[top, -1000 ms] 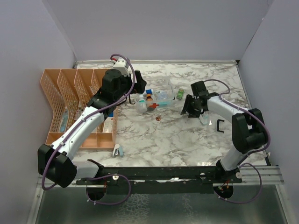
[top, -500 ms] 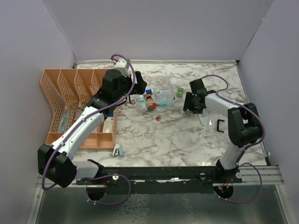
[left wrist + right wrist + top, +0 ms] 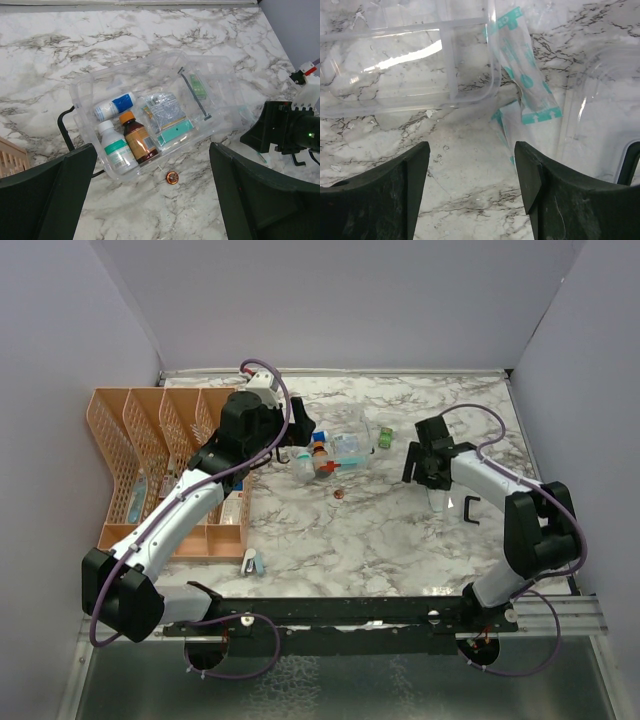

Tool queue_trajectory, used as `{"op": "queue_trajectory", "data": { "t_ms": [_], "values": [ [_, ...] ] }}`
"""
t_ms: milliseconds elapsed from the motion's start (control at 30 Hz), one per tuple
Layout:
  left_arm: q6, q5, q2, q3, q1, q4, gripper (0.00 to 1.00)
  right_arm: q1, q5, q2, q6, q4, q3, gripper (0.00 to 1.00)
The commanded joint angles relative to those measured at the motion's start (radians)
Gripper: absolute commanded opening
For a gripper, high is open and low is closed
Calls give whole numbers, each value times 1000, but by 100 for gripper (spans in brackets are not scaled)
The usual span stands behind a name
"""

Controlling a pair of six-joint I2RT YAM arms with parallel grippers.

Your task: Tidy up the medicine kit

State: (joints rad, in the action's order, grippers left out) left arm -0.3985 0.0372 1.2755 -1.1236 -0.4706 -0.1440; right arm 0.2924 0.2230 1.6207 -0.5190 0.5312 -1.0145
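The medicine kit (image 3: pixel 150 107) is a clear box lying open on the marble, also seen from above (image 3: pixel 338 450). It holds a brown bottle (image 3: pixel 137 141), two white bottles, a sachet and a teal box (image 3: pixel 175 133). My left gripper (image 3: pixel 152 150) hovers open above the kit's left end, with nothing between its fingers. My right gripper (image 3: pixel 471 150) is open over bare marble, beside a clear divided tray (image 3: pixel 410 65) and teal-printed sachets (image 3: pixel 525 75). From above, the right gripper (image 3: pixel 420 468) is right of the kit.
A clear lid (image 3: pixel 605 110) with a black handle (image 3: pixel 470 508) lies right of the right gripper. A small copper cap (image 3: pixel 172 177) sits on the marble in front of the kit. An orange lattice organizer (image 3: pixel 150 465) stands at the left. A green item (image 3: pixel 386 438) lies beside the kit.
The right gripper's jaws have opened wider and it has shifted slightly to the right. The left arm has stayed still.
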Motion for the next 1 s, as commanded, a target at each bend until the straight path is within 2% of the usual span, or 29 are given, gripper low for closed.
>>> {"op": "queue_trajectory", "data": {
  "t_ms": [0,233,467,667,800,967],
  "values": [
    [-13,31,-16,13,4,24,99,-8,68,-57,-44,26,39,69],
    [-29,44,-24,26,4,29,99,-26,74,-43,-74,65,64,66],
    [-46,66,-25,34,4,42,99,-51,-22,-42,-51,28,91,66],
    [-47,71,-21,36,4,47,99,-53,-84,-30,-24,36,63,59],
    [-53,68,-13,38,4,55,99,-53,-189,-40,-34,14,70,55],
    [-63,81,-9,38,4,59,98,-54,-210,-26,-43,4,84,53]
  ]
}}
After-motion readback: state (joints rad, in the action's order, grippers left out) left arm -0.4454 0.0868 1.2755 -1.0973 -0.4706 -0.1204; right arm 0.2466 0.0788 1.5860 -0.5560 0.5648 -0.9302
